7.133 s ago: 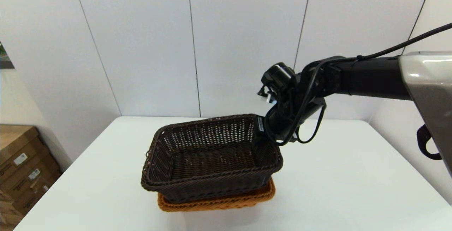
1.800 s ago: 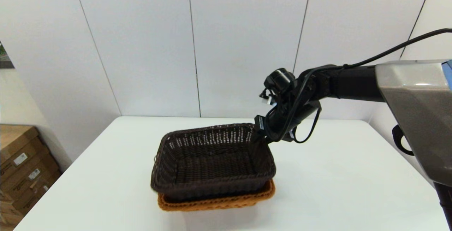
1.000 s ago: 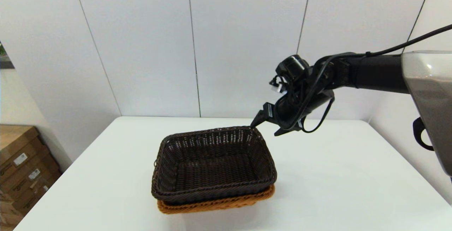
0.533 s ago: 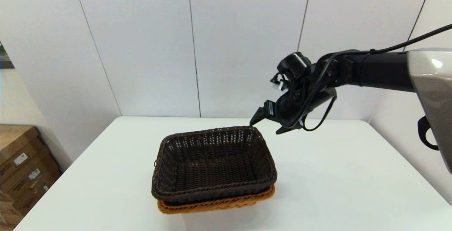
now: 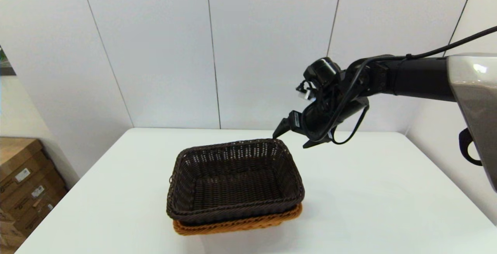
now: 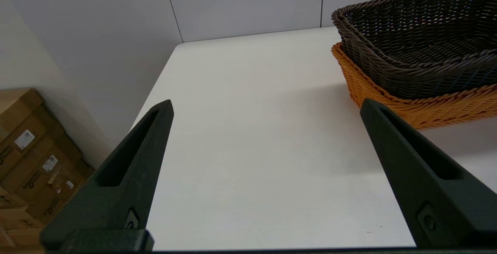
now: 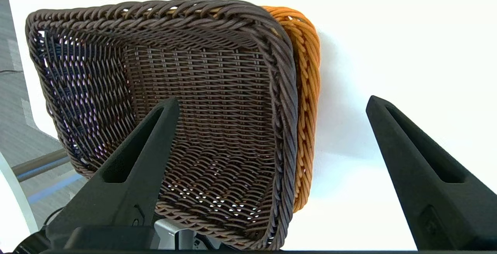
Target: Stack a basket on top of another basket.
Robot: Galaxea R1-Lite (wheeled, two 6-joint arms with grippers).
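White table (image 5: 369,192), dark basket (image 5: 233,180) nested in orange basket (image 5: 237,223) (nothing inside), right tool (image 5: 289,135) spread wide above.

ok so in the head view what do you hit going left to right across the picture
cardboard boxes on the floor → dark brown basket, nested in the orange-tan basket on the white table → right gripper, open, in the air beyond the stack's far right corner → right arm

the dark basket (image 5: 235,182) sits nested in the tan basket (image 5: 237,224) mid-table (image 5: 388,207); the right gripper (image 5: 295,135) hangs above the tan basket's far right corner.
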